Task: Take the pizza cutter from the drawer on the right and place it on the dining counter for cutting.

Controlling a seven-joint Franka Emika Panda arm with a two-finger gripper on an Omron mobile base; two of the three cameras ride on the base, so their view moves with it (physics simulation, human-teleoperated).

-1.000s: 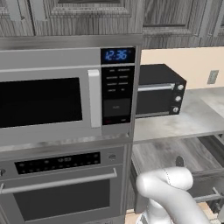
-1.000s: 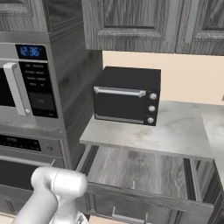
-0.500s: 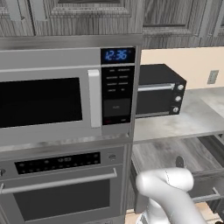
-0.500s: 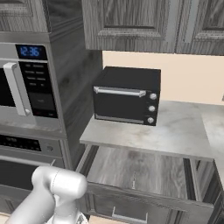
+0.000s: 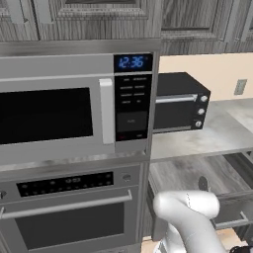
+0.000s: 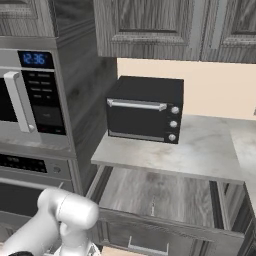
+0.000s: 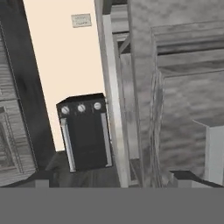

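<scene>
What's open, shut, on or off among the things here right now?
drawer: pulled open, grey inside showing
toaster oven: door shut
microwave: door shut, clock lit
wall oven: door shut
upper cabinets: doors shut
end effector: fingertips apart, holding nothing

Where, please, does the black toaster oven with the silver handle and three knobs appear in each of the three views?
Left base view: the black toaster oven sits right of centre, on the grey worktop, beside the microwave's blue clock.
Right base view: centre, on the worktop above the open drawer.
Hand view: lower left of centre, turned on its side.
Shared landmark: its three silver knobs.
</scene>
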